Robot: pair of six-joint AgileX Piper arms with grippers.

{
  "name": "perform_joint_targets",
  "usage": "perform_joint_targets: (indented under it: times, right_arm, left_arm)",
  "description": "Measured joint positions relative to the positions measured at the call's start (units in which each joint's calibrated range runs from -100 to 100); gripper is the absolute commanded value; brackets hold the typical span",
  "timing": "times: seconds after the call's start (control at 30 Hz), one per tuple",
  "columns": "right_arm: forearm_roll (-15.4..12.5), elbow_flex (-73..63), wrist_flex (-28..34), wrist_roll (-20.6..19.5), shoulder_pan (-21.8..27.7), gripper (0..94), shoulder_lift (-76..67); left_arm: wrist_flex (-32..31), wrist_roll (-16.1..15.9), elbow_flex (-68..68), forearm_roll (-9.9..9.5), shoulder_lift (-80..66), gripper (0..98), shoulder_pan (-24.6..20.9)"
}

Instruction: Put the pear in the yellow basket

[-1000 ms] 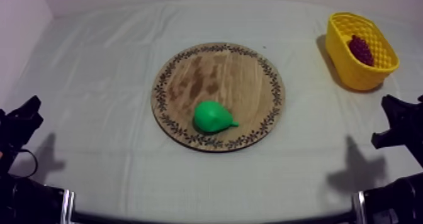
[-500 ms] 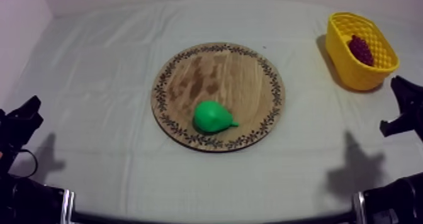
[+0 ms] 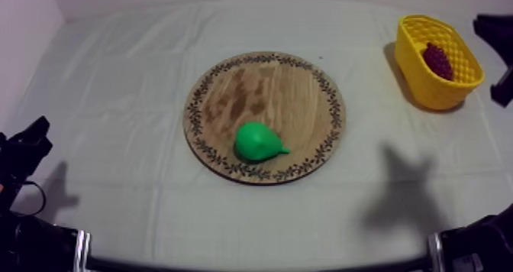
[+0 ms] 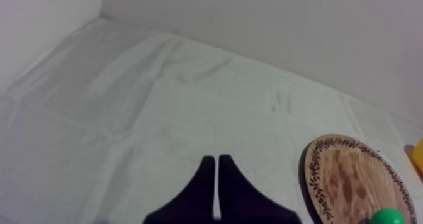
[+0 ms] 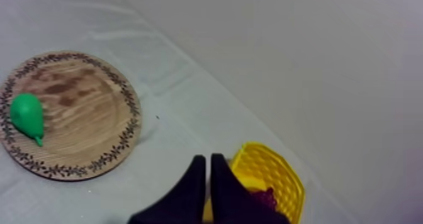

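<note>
My right fingers [image 5: 205, 167], over the basket [image 5: 280, 160], and my left fingers [image 4: 220, 170] are pressed together, empty. The pear [image 3: 258, 141] lies untaken on the board [image 3: 259, 88].

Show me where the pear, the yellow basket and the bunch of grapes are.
pear [image 3: 258, 141]: top view, middle of its green body.
yellow basket [image 3: 437, 96]: top view, its near outer wall.
bunch of grapes [image 3: 437, 59]: top view, middle of the bunch.

A dark bunch of grapes [image 3: 437, 59] sits at the creased cloth's [image 3: 114, 99] right.
</note>
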Motion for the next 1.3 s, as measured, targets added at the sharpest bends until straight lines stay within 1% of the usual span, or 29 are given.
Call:
perform_joint_targets:
  times: [0.07,0.17,0.4,0.53,0.7,0.83,0.97,1.17,1.3]
  right_arm:
    - [0.65,-5.54,3.56,-0.14,-1.87,0.7,4.53]
    - [2.57,-14.00,8.00,-1.25,-5.11,0.7,12.32]
    - [6.63,-32.92,18.49,-2.47,-13.32,0.7,29.07]
    - [8.75,-41.05,23.60,-2.91,-17.44,0.7,37.50]
    - [10.67,-49.99,31.22,-2.94,-22.51,0.7,46.71]
    - [11.92,-54.18,36.72,-3.25,-25.59,0.7,52.99]
    - [12.63,-54.78,41.38,-3.84,-27.82,0.7,58.47]
    - [13.19,-53.64,45.60,-5.55,-29.66,0.7,65.72]
    - [13.01,-53.40,47.76,-6.47,-30.52,0.7,69.62]
  left_arm:
    - [0.00,0.00,0.00,0.00,0.00,0.1,0.00]
    - [0.00,0.00,0.00,0.00,0.00,0.1,0.00]
    - [0.00,0.00,0.00,0.00,0.00,0.1,0.00]
    - [0.00,0.00,0.00,0.00,0.00,0.1,0.00]
    - [0.00,0.00,0.00,0.00,0.00,0.1,0.00]
    - [0.00,0.00,0.00,0.00,0.00,0.1,0.00]
    - [0.00,0.00,0.00,0.00,0.00,0.1,0.00]
    - [0.00,0.00,0.00,0.00,0.00,0.1,0.00]
    - [0.00,0.00,0.00,0.00,0.00,0.1,0.00]
